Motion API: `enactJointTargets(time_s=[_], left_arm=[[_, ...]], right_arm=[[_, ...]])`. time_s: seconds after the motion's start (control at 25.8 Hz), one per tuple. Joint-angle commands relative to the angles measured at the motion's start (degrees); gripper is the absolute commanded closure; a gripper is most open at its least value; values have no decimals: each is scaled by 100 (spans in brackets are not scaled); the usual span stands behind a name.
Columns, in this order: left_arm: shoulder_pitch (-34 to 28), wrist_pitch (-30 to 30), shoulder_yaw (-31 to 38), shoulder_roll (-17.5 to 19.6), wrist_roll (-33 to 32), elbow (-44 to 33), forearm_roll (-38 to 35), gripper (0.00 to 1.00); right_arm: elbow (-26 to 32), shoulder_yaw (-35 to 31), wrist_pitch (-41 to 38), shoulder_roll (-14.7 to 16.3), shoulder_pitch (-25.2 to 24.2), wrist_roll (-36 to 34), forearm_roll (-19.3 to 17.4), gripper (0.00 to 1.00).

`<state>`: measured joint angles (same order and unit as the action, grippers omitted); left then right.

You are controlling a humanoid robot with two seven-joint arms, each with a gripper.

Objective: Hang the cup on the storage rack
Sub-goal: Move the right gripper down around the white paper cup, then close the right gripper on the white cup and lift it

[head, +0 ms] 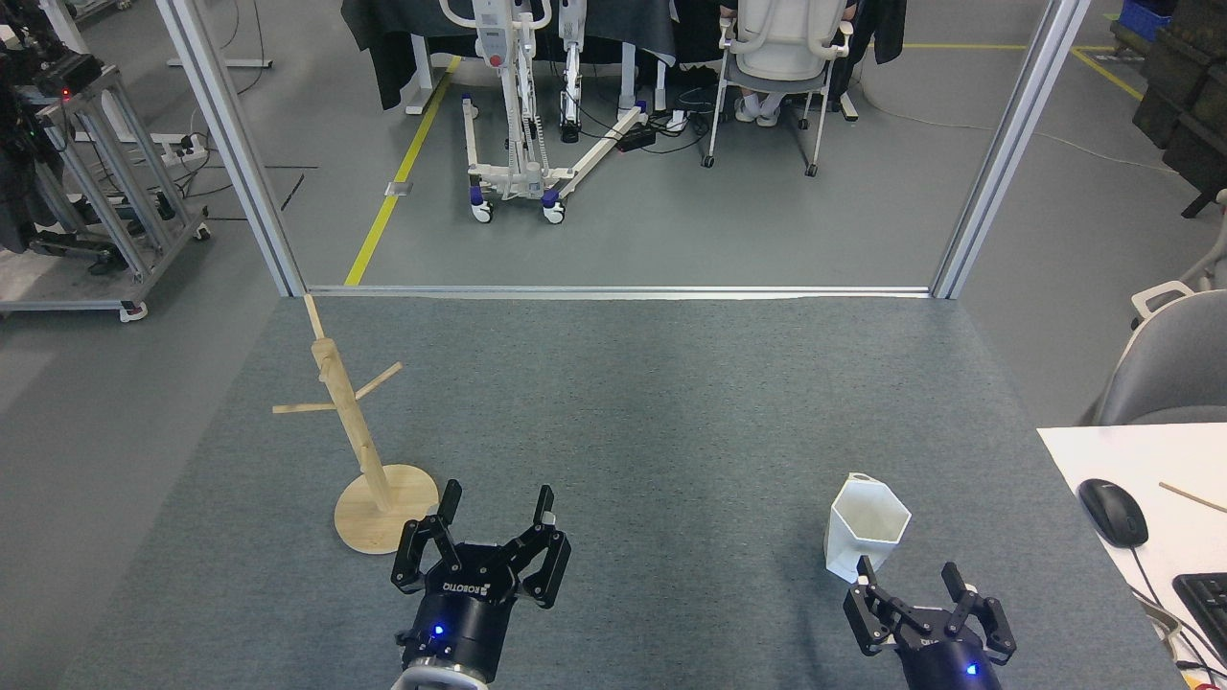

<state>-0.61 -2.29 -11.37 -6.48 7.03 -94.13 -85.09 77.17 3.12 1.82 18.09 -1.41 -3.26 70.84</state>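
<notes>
Both grippers sit along the frame's bottom edge, arms cut off below. Right gripper [911, 577], lower right, has its fingers spread apart and grips nothing; its body is partly out of frame, so any lettering there is unreadable. Left gripper [497, 505], lower centre-left, is likewise spread and empty, with upside-down "ROBOTIQ" lettering. White cup [866, 526] stands upright just above the right gripper, apart from it. Storage rack [359, 450] stands at left, close beside the left gripper.
</notes>
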Motion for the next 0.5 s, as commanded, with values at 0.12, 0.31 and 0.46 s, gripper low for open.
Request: enactJointTargets(time_s=[0.12,0.31,0.46], left_arm=[[-9,0,3,6,0,0,1,1],[-18,0,3,6,0,-18,-8,0],[-18,0,3,6,0,-18,1,1]], right_arm=[[-334,66,-33,-42,177,-17,0,0],[-783,127,-314,-25,519,-17,-9,0],[-923,215,-349,-42,642,-17,-9,0]])
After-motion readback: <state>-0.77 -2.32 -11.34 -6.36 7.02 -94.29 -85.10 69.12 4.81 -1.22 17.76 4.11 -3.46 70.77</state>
